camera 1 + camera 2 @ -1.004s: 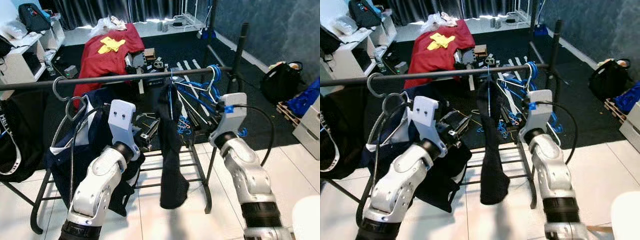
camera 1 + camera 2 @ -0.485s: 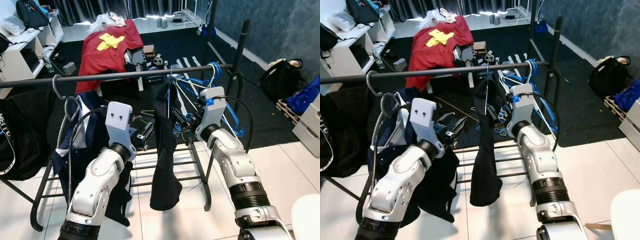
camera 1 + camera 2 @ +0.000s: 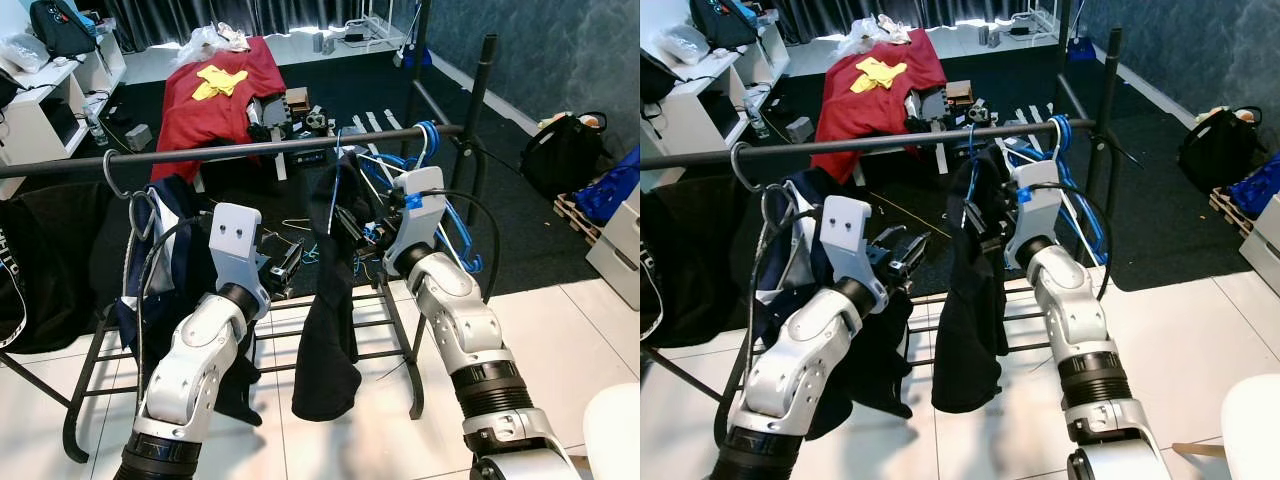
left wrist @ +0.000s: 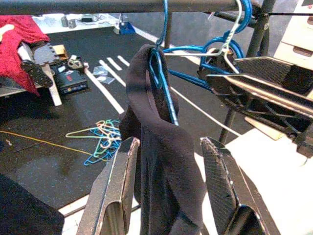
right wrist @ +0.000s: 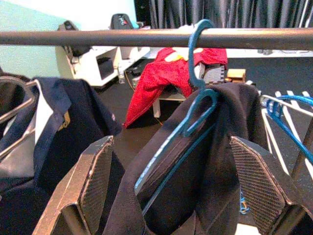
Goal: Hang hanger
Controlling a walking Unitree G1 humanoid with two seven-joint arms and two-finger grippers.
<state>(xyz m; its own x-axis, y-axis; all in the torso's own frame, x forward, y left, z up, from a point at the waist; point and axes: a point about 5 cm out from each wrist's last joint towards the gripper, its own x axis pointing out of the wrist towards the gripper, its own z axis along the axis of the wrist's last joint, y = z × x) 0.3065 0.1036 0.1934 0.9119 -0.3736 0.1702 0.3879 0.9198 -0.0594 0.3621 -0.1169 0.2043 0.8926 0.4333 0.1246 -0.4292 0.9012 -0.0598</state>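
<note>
A blue hanger (image 3: 338, 165) carrying a black garment (image 3: 325, 310) hangs by its hook on the black rail (image 3: 250, 150) of the clothes rack. My left gripper (image 3: 285, 265) is open just left of the garment; in the left wrist view the garment (image 4: 166, 156) shows beyond its fingers (image 4: 115, 191). At hanger height on the garment's right side my right gripper (image 3: 350, 225) is open too. The right wrist view looks past its fingers (image 5: 93, 181) at the blue hook (image 5: 193, 54) over the rail (image 5: 98, 38).
A navy garment (image 3: 160, 260) on a grey hanger and a black one (image 3: 40, 260) hang further left. Empty blue hangers (image 3: 430, 150) crowd the rail's right end. The rack's base bars (image 3: 380, 320) lie below. A red cloth (image 3: 225, 95), floor clutter and a black bag (image 3: 560, 155) lie beyond.
My right arm has swung left, bringing its gripper close against the black garment. The garment hangs a little further left. My left arm has barely moved; the camera shifted slightly.
</note>
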